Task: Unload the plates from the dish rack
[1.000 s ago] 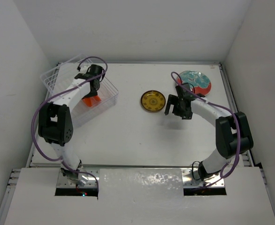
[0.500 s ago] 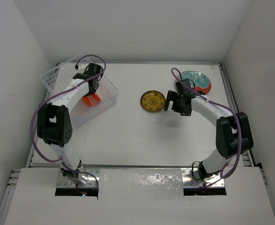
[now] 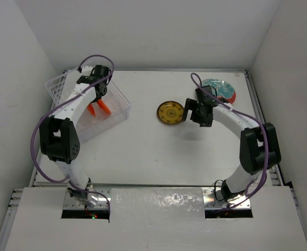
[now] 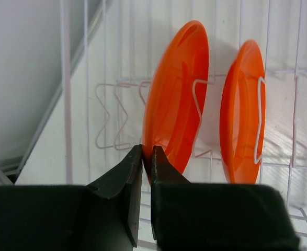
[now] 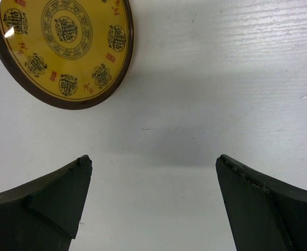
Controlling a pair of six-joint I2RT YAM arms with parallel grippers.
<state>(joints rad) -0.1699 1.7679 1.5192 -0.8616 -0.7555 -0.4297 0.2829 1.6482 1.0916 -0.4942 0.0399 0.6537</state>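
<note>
Two plain orange plates stand on edge in the dish rack (image 3: 56, 86), a low rack of thin white wires (image 4: 65, 78) at the table's far left. My left gripper (image 4: 147, 152) is shut on the rim of the nearer orange plate (image 4: 177, 104); the other orange plate (image 4: 242, 120) stands apart to its right. From above, my left gripper (image 3: 98, 97) sits over both orange plates (image 3: 104, 107). The yellow-gold patterned plate (image 3: 170, 113) lies flat mid-table. My right gripper (image 3: 192, 112) hovers open just right of it, nothing between its fingers (image 5: 153, 159). The teal plate (image 3: 224, 90) lies at the back right.
In the right wrist view the yellow-gold plate (image 5: 64, 47) lies at the upper left, over bare white table. White walls close in the table on three sides. The right arm's purple cable (image 3: 195, 83) loops above its wrist.
My left gripper has closed onto the orange plate's rim and drawn back towards the far wall. My right gripper has shifted slightly towards the yellow-gold plate and stays open.
</note>
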